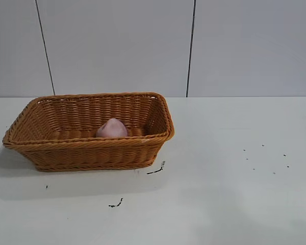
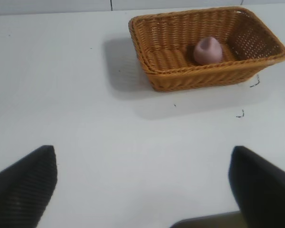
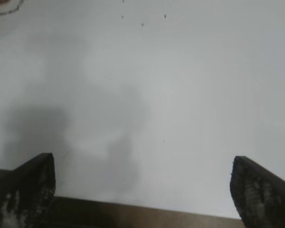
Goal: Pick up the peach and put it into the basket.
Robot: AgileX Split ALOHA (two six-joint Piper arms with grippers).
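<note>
- Nearest in the left wrist view, the left gripper [image 2: 142,185] has its two dark fingers [image 2: 23,183] spread wide with only bare table [image 2: 85,123] between them; it holds nothing.
- The right gripper [image 3: 142,185] shows the same in its own view: fingers [image 3: 263,190] wide apart, empty, over plain tabletop with soft shadows and a few dark specks.
- Neither arm appears in the exterior view, so both seem to be drawn back from the work area.
- On the table in front of the basket lie small dark marks [image 1: 156,170]; they are apart from everything else and play no part in the task.
- Farther out stands the basket [image 1: 86,153], upright on the table's left half as the exterior camera sees it.
- The peach [image 1: 111,128] rests on the basket floor, near the middle and a little toward the right end wall, its pointed top up.
- Judgement: the placing step looks done, since the peach is inside and no gripper touches it.
- The next move seems to call for little: keep both arms clear and leave the basket undisturbed. If the peach needed regrasping, the left gripper faces it more directly.
</note>
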